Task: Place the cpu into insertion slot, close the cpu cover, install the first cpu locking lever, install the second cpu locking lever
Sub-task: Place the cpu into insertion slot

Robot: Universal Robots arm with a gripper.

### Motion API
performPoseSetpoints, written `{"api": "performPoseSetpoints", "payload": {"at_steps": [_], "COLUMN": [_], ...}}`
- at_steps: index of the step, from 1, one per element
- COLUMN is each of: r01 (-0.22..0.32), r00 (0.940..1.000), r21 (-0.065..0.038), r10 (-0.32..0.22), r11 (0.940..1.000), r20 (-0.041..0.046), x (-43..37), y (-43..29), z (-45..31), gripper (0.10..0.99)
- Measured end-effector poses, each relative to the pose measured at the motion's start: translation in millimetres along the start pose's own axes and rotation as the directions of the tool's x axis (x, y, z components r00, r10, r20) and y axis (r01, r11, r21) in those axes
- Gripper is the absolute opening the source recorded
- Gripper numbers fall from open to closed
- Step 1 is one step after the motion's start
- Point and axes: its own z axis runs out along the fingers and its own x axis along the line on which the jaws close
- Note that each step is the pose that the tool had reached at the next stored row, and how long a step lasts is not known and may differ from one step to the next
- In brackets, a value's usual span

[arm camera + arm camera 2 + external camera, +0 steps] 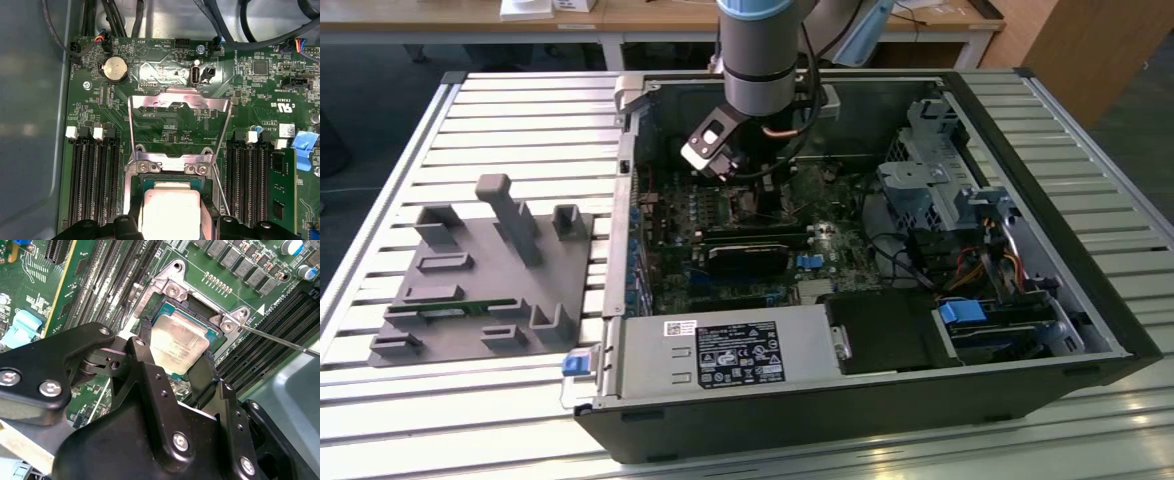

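A slatted metal table (427,130) is seen across the exterior view. At the left of that frame a grey moulded fixture (480,280) with upright posts is set on the slats, just beside the open computer case (854,420). Inside the case, a labelled power supply (720,355) is mounted at the lower centre, and metal drive bays (947,170) with cable bundles are fitted at the right. A wooden desk (654,15) is visible along the top edge, behind the table.

The arm (758,50) is lowered into the case from the upper centre, so that part of the circuit board is screened by it.

In the second wrist view the gripper (176,352) is closed on the cpu (181,337): the black fingers (144,342) are pressed against two opposite edges of the chip. The cpu is held at the insertion slot (192,304), inside its silvery rim; whether it is fully seated cannot be told.

In the first wrist view the cpu cover (210,103) is swung open and laid back over the green board, beyond the slot. A thin wire locking lever (220,192) is released and angled out beside the socket. Long black memory slots (92,180) are arranged on both sides of the socket, and a coin battery (114,67) is mounted near the cover's far edge.
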Motion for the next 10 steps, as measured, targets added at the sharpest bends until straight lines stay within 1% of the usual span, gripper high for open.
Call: {"api": "performPoseSetpoints", "payload": {"at_steps": [8,10], "r01": [0.000,0.000], "r00": [1.0000,1.0000], "r21": [0.000,-0.001], "r10": [0.000,0.000], "r11": [1.0000,1.0000], "r20": [-0.0007,-0.0021], "x": [0.3,0.6], "y": [0.0,0.2], "z": [0.8,1.3], "gripper": [0.541,0.553]}}
